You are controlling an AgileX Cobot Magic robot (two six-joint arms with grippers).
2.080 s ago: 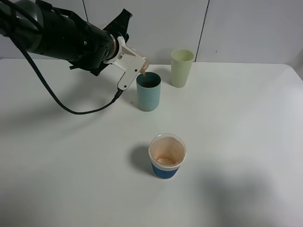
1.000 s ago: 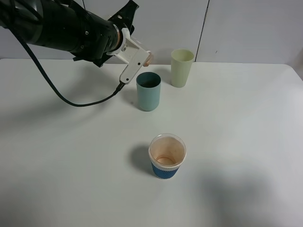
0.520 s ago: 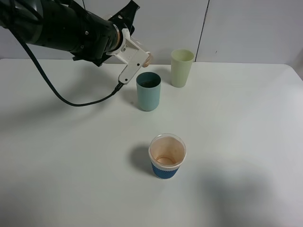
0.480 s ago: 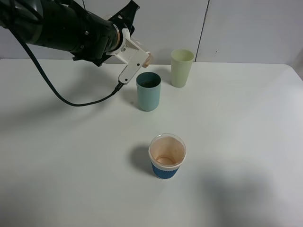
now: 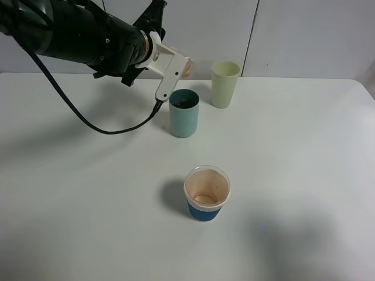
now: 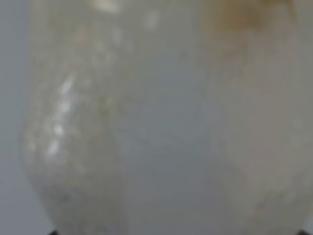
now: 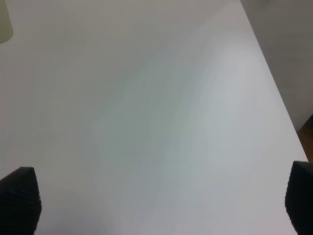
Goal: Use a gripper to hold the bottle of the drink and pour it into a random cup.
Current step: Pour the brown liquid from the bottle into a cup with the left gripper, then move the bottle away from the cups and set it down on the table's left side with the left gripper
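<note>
A plain white surface (image 5: 293, 175) fills most of the high view, evenly lit, with soft grey shadows. Behind its far edge stands a pale grey wall (image 5: 304, 35) of flat panels, split by thin dark vertical seams.

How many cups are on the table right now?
3. A teal plastic tumbler mid-table, a pale yellow-green tumbler behind it to the right, and a white paper cup with blue sleeve nearest the camera.

No readable text, label, brand, number or sign shows anywhere
</note>
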